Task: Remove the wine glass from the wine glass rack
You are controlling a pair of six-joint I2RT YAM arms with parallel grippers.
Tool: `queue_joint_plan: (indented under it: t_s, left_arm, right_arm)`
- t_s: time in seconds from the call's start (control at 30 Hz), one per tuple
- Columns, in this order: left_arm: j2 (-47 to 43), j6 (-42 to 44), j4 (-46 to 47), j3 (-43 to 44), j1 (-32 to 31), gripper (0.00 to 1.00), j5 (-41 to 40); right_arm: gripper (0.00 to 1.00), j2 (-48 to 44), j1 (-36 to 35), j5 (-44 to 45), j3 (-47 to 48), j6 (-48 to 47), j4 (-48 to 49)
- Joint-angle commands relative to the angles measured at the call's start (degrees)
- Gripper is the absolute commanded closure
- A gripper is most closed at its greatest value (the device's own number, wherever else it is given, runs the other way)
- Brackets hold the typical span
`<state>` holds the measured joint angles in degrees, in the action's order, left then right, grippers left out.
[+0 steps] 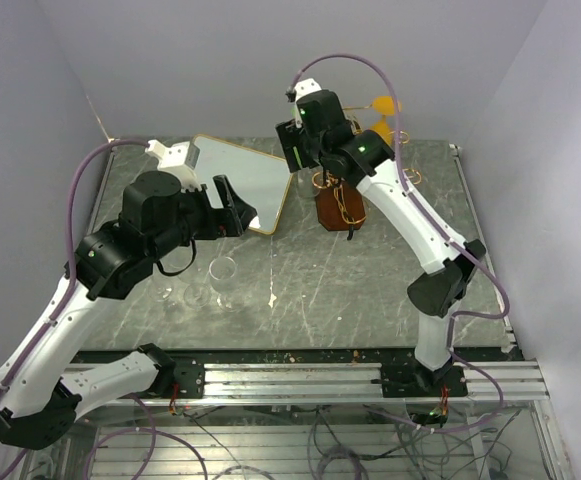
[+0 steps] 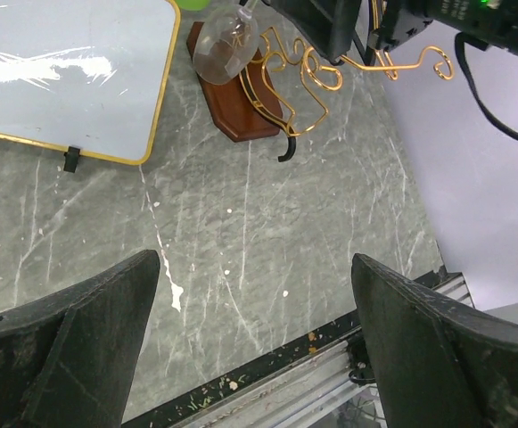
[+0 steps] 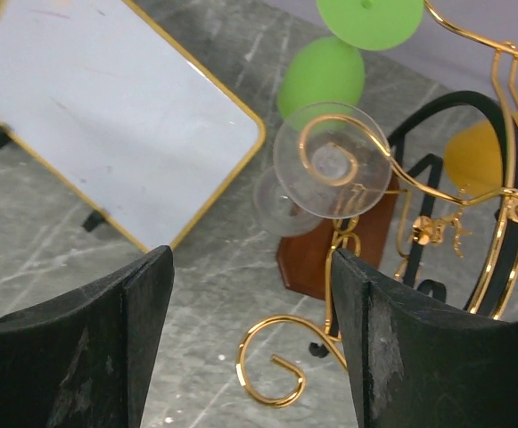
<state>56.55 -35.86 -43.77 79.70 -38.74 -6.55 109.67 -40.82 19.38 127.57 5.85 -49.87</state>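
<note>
parted jaws of my right gripper (image 3: 250,267) empty, poised above wine glass (image 3: 333,160): it hangs foot-up, foot caught in scroll arm of wine glass rack (image 3: 305,260), bowl dangling below. my left gripper (image 2: 254,267) also spread, empty, held back, likely to leave room.

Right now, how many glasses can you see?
At least 4. Three wine glasses hang upside down on the wine glass rack; another glass stands upright on the table. More clear ones may be hidden.
</note>
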Motion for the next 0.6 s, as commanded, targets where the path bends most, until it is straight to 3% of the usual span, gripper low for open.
queue_joint_plan:
  t_s: [0.0,0.2,0.37,0.57]
  left_arm:
    - [-1.1,-1.3,1.8,-1.0,-0.3,0.02,1.7]
    - [-1.6,-1.4,1.7,-1.2,-0.3,0.01,1.1]
    - [-1.5,-1.1,1.3,-0.3,-0.3,0.02,0.7]
    - [-1.7,-0.6,0.6,0.3,-0.3,0.01,0.1]
  right_arm:
    - [0.30,1.0,-0.6,5.8,-0.4,-5.8,0.7]
    - [0.48,4.5,-3.1,10.5,1.7,-13.9,3.6]
    - [0.49,9.8,-3.3,14.7,6.3,-15.4,3.3]
    - [0.49,10.9,-3.4,17.3,5.0,-17.8,7.5]
